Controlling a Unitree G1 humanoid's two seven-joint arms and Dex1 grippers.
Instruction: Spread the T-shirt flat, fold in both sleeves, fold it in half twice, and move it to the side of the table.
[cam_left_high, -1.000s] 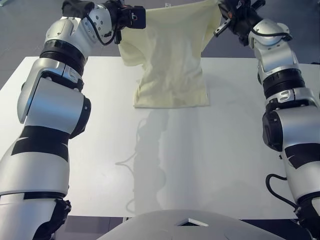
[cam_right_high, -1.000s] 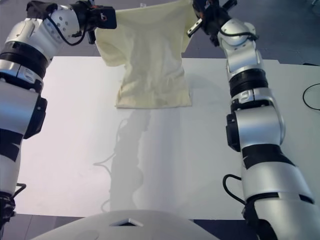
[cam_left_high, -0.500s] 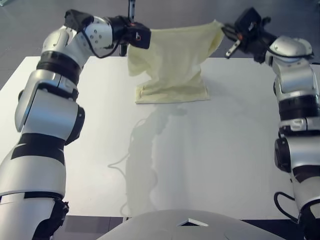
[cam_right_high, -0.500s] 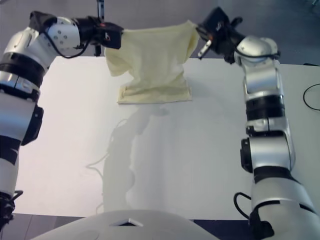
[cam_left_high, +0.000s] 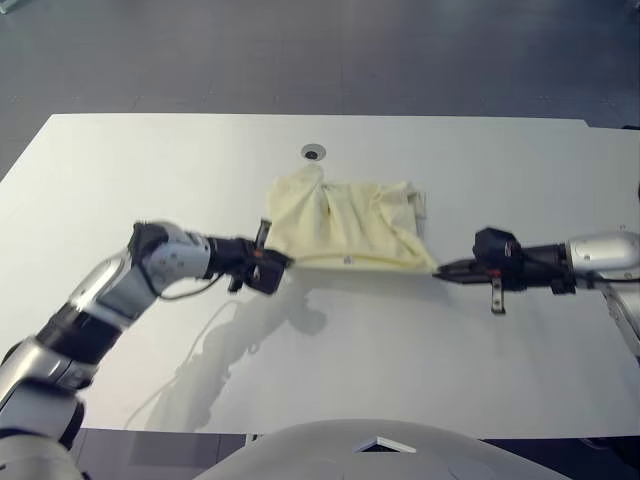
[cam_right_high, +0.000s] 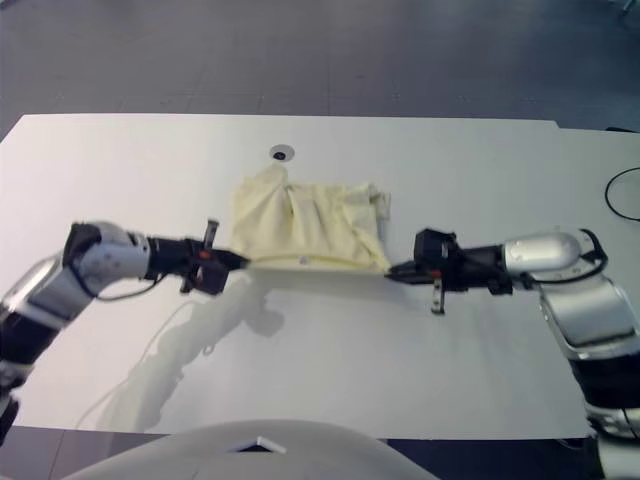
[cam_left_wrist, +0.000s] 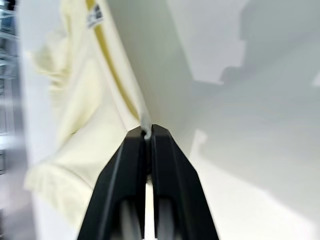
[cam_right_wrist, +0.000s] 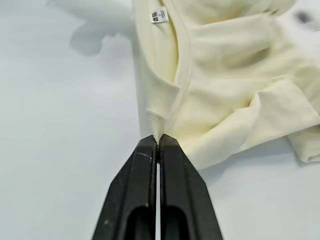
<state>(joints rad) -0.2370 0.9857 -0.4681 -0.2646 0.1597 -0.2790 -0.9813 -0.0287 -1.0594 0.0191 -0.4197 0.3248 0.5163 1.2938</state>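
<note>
T-shirt (cam_left_high: 345, 225) lay rumpled on the bench (cam_left_high: 150, 170), its far part heaped just on our side of the grommet (cam_left_high: 313, 152). Its near edge was stretched in a taut line, farther from the grommet, between our two arms. The left fingers (cam_left_wrist: 125, 175) were pressed together on one end of that edge. The right fingers (cam_right_wrist: 137, 190) were likewise pinched tight on the other end, each with only a thin bite of cloth.

We judged this to be the spreading step, not yet finished, since the cloth nearest the grommet was folded over itself. To do it well, we thought both arms should draw the edge evenly away from the grommet. They should stay low and hold equal tension, so the heap dragged out flat. With such slim holds a jerk could slip the cloth free, so a slow pull seemed wise. Release should wait until the edge lay on the bench.
</note>
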